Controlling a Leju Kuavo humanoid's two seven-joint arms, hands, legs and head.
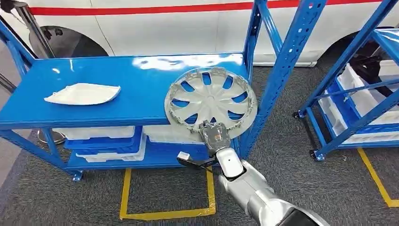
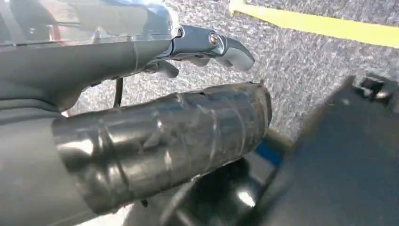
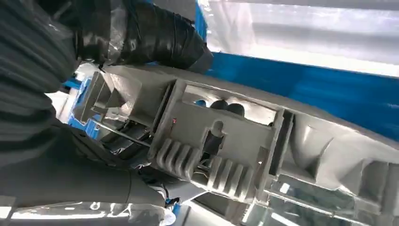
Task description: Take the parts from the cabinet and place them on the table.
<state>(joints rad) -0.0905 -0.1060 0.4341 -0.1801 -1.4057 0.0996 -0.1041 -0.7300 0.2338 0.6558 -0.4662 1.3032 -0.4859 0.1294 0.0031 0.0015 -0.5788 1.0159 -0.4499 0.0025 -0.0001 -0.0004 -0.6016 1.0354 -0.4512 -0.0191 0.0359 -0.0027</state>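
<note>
Two parts sit on the blue shelf [image 1: 136,94] of the cabinet: a silver hubcap [image 1: 210,100] at about three o'clock on the shelf top, overhanging the front edge, and a white trim piece [image 1: 83,93] over at nine o'clock; the hubcap is tilted up toward the camera, its lower rim at six o'clock caught by the right robot hand [image 1: 214,135]; the worry, as I judge it, is that this is a one-point hold on the rim of a broad, light disc, so the disc could pivot or slip out once it is fully lifted off the shelf; its upper edge also lies close to the blue upright [image 1: 287,61] at two o'clock, and a swing that way could knock it loose; the white trim piece lies well apart and looks safe from any sweep; in the right wrist view the dark fingers [image 3: 155,37] wrap over the ribbed grey back of the rim, so the right robot hand is closed and gripping the hubcap, thumb and fingers on opposite faces; the left robot hand [image 2: 207,47] hangs over the grey carpet [image 2: 301,61], fingers loosely curled with nothing in them; how far closed it is I cannot tell
</note>
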